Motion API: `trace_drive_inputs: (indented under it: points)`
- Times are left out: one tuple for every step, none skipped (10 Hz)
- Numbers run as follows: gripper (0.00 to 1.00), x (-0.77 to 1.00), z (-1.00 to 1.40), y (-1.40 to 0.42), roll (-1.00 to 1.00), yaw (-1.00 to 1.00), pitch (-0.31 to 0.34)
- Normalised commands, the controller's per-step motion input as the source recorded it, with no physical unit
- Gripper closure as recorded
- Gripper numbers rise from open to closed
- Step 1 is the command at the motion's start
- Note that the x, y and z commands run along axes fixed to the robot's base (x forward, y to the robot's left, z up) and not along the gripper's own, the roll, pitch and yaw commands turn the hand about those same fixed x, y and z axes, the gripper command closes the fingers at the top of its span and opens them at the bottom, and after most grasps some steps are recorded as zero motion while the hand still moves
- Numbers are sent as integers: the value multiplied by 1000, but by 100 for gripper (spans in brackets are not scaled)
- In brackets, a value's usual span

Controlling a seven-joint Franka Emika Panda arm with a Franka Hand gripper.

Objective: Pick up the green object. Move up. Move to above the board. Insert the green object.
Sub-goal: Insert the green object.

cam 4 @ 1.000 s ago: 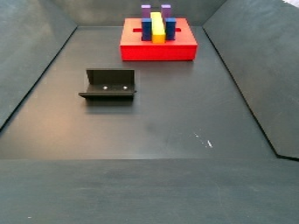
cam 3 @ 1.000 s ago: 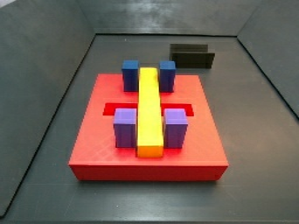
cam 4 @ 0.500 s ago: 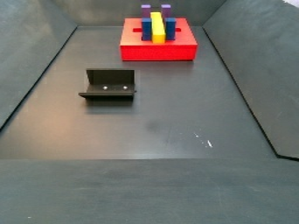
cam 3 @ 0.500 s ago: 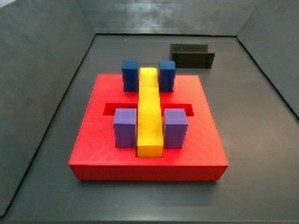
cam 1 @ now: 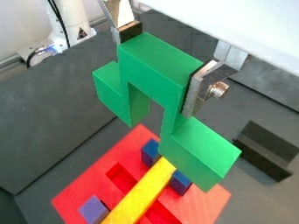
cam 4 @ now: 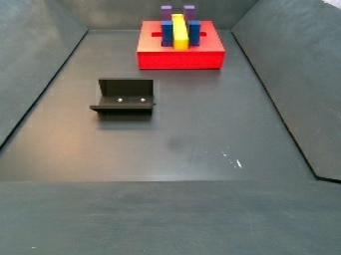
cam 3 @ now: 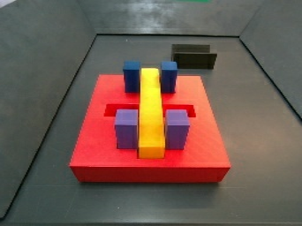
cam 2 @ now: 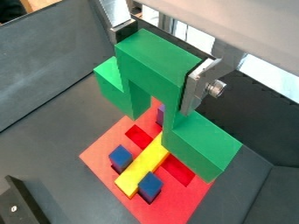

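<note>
In both wrist views my gripper (cam 1: 166, 59) (cam 2: 163, 63) is shut on the raised middle cube of the green object (cam 1: 158, 83) (cam 2: 158, 79), one silver finger (cam 1: 201, 86) on each side. The bright green arch hangs high above the board (cam 1: 122, 153) (cam 2: 100, 153), its two end cubes pointing down. The red board (cam 3: 147, 163) (cam 4: 180, 58) carries a long yellow bar (cam 3: 150, 110), blue blocks (cam 3: 132, 75) and purple blocks (cam 3: 127, 128), with open recesses beside the bar. Neither side view shows the gripper, and only an edge of the green object shows at the top of one; the rest is above the frame.
The fixture (cam 4: 124, 98) (cam 3: 195, 56) stands on the dark floor apart from the board, and shows in the wrist views (cam 1: 267, 149) (cam 2: 17, 201). Sloping dark walls (cam 4: 34, 80) enclose the floor on all sides.
</note>
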Motion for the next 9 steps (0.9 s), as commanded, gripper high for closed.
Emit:
trace_drive_inputs:
  points:
    - [100, 346, -277, -134, 0, -14, -79]
    - [100, 320, -326, -143, 0, -9, -94]
    - [100, 314, -389, -183, 0, 0, -87]
    - [100, 311, -454, -223, 30, 0, -66]
    - [100, 217, -620, -294, 146, 0, 0]
    - [100, 129, -789, -297, 267, 0, 0]
    - [100, 23, -743, -291, 304, 31, 0]
    - [100, 6, -726, -200, 269, 86, 0]
    - [100, 0, -637, -171, 234, 94, 0]
